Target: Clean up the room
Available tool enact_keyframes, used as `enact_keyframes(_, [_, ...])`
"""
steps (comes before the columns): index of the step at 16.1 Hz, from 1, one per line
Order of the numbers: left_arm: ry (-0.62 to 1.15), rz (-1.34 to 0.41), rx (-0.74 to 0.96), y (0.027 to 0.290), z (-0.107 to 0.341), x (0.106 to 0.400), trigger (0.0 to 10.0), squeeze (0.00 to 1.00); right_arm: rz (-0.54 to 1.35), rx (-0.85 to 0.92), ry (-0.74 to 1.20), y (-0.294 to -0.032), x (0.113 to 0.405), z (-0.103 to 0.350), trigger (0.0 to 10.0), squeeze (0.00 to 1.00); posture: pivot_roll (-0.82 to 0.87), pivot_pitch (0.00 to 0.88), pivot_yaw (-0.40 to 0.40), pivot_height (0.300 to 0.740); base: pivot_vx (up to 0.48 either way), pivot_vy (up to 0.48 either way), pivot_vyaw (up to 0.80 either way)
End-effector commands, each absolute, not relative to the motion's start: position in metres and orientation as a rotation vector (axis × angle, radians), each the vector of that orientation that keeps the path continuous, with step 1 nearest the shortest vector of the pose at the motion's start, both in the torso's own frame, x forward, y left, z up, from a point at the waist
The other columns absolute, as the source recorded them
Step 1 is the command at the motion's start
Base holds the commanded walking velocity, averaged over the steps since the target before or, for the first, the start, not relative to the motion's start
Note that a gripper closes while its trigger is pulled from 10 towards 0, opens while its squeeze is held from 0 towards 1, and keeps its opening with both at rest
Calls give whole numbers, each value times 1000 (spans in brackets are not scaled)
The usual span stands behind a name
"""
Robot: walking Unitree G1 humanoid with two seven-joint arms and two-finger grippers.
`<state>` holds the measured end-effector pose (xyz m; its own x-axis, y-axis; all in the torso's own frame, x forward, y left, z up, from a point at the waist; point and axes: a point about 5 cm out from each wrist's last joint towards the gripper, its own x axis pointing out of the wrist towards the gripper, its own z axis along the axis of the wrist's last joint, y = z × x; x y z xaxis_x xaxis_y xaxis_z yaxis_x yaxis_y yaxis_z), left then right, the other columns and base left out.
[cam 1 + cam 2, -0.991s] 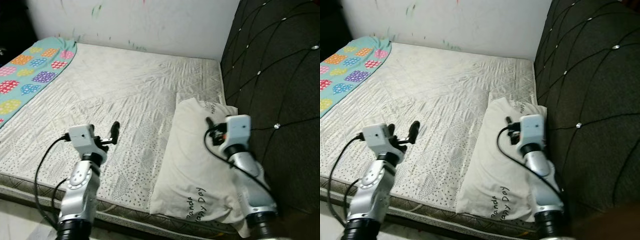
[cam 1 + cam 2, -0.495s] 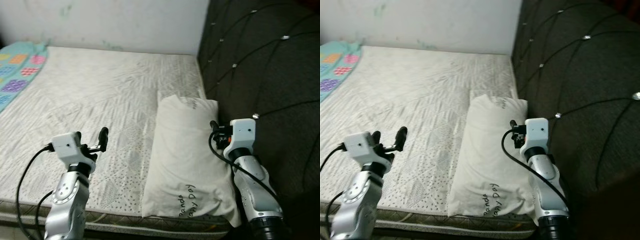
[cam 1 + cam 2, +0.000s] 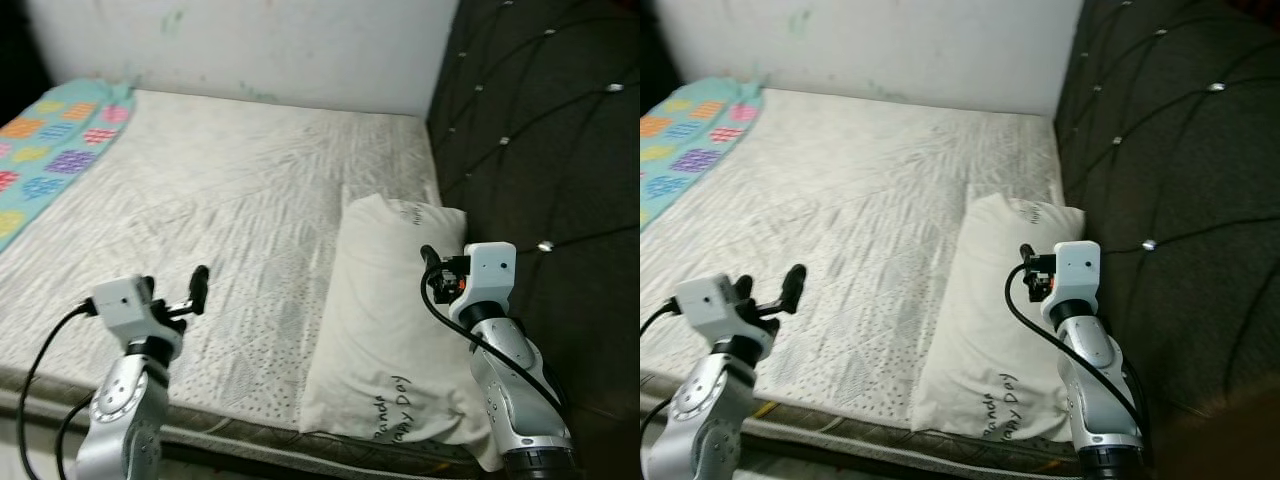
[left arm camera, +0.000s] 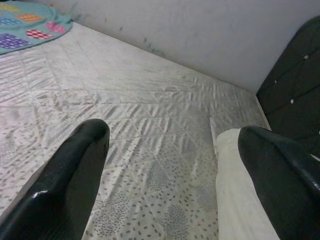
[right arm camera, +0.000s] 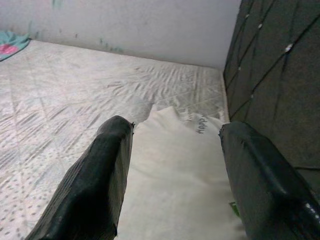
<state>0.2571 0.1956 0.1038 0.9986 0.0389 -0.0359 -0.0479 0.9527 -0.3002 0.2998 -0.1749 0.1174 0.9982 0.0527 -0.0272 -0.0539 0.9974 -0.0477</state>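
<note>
A white pillow (image 3: 385, 300) with printed lettering lies on the right side of the mattress (image 3: 230, 190), against the dark headboard. My right gripper (image 3: 445, 265) hovers open well above the pillow's upper half; in the right wrist view its fingers (image 5: 112, 170) straddle the pillow (image 5: 175, 170) with nothing between them. My left gripper (image 3: 175, 290) is open too, held over the mattress near the front left edge. In the left wrist view the gripper (image 4: 172, 135) is empty and the pillow (image 4: 235, 190) lies off to one side.
A teal blanket (image 3: 50, 150) with coloured patches lies at the far left of the bed. The black tufted headboard (image 3: 540, 130) rises along the right. A marked white wall (image 3: 250, 40) closes the far side. The mattress front edge (image 3: 250, 430) is close below my arms.
The camera swung right, then back left, so the whole scene shifted. Both arms keep about the same pose with fingers open; the pillow stays where it lay.
</note>
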Motion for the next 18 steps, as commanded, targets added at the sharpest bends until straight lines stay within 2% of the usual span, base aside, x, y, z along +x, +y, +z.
enact_keyframes(1, [27,33,-307,192,107,256,10000,0,40,-57,15,-179,299,122,10000,0,-48,0,13,740,0,262,0])
enact_keyframes(18, [56,56,-342,189,105,247,10000,0,57,-113,38,-187,296,127,10000,0,-57,0,-26,740,0,295,0])
